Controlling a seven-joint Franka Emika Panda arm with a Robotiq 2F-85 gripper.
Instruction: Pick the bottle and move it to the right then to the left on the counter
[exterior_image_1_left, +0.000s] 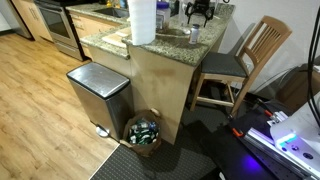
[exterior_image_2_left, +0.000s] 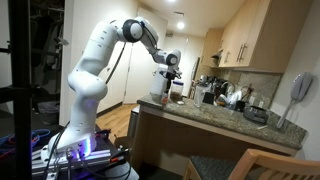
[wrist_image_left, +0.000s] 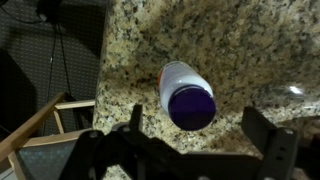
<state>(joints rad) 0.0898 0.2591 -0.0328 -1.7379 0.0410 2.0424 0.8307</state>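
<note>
The bottle (wrist_image_left: 178, 78) is small, with a pale body and a dark purple cap, and stands upright on the speckled granite counter (wrist_image_left: 250, 50). In the wrist view my gripper (wrist_image_left: 198, 135) is open above it, with one finger on each side of the cap and not touching it. In an exterior view the gripper (exterior_image_1_left: 200, 13) hangs over the counter's far end, just above the bottle (exterior_image_1_left: 194, 33). It also shows in an exterior view (exterior_image_2_left: 171, 80) above the counter (exterior_image_2_left: 225, 117); the bottle is too small to make out there.
A tall white paper towel roll (exterior_image_1_left: 142, 20) stands on the counter near its corner. A steel trash bin (exterior_image_1_left: 98, 90) and a basket of cans (exterior_image_1_left: 143, 131) stand on the floor below. A wooden chair (exterior_image_1_left: 245, 60) is beside the counter. Appliances (exterior_image_2_left: 235, 97) crowd its far end.
</note>
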